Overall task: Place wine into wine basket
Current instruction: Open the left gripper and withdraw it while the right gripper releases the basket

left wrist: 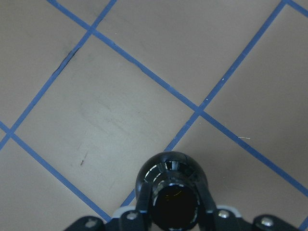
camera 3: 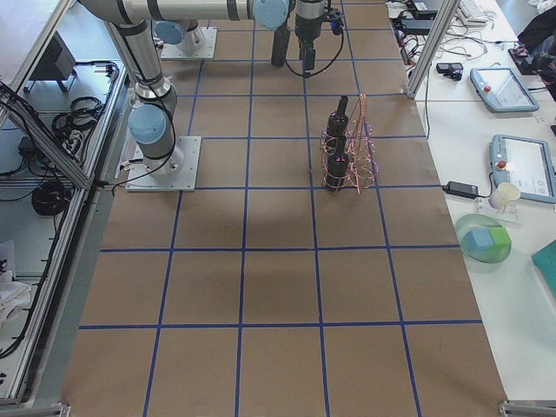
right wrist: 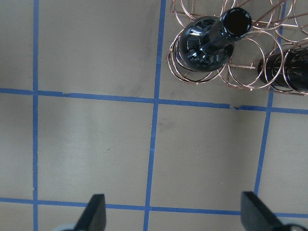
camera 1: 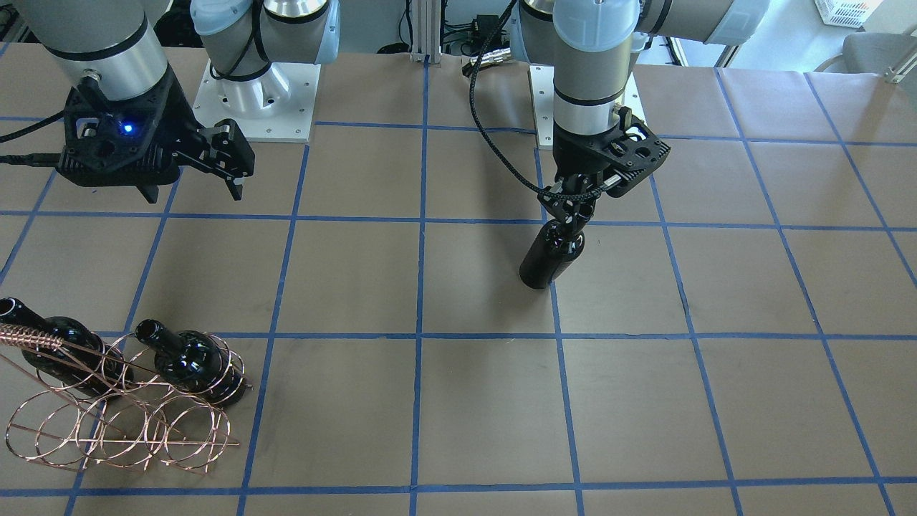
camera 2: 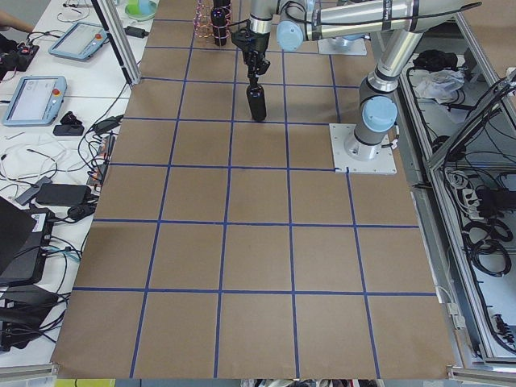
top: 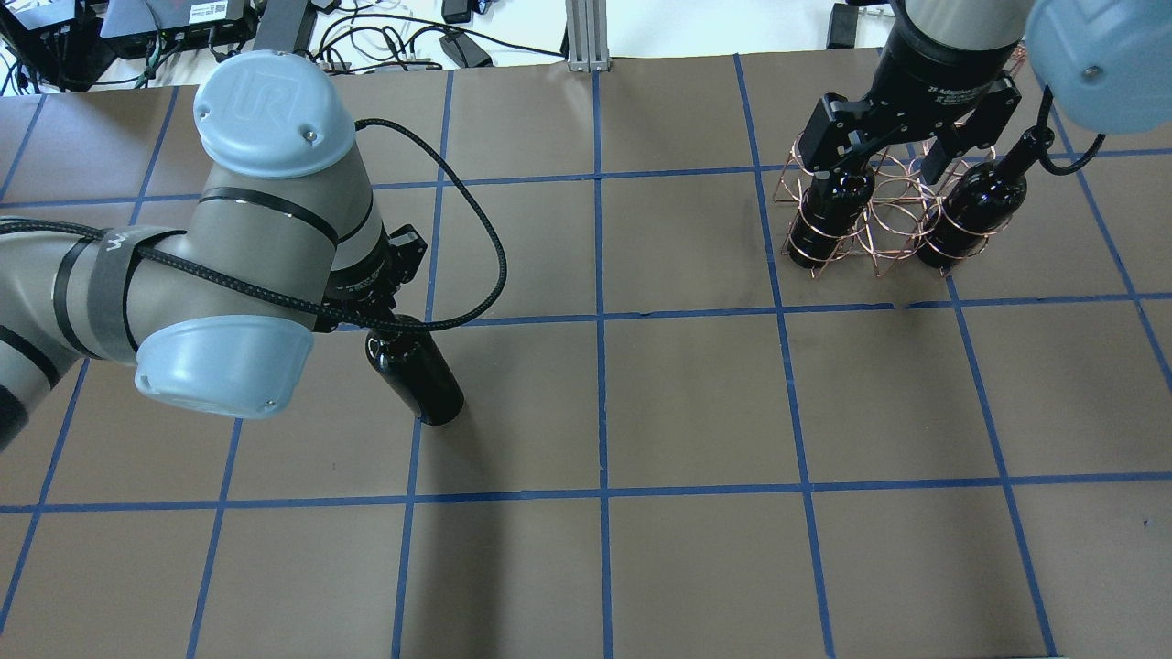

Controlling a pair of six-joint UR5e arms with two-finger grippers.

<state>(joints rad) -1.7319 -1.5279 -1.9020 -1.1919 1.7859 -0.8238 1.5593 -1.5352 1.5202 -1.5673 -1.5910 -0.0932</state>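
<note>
My left gripper (camera 1: 571,208) is shut on the neck of a black wine bottle (camera 1: 550,254), which it holds upright over the paper-covered table. I cannot tell if the base touches. The left wrist view shows the bottle's mouth (left wrist: 173,204) between the fingers. The copper wire basket (camera 1: 122,423) stands far off on my right side, also in the overhead view (top: 879,229). It holds two black bottles (top: 824,220) (top: 975,210), with its middle hoops empty. My right gripper (top: 879,156) hangs open and empty above the bare table beside the basket.
The table is brown paper with a blue tape grid (top: 600,412). The arm bases (camera 1: 254,100) stand at the robot's edge. A black cable (top: 476,247) loops off the left wrist. Tablets and a bowl (camera 3: 486,243) lie on side benches beyond the table.
</note>
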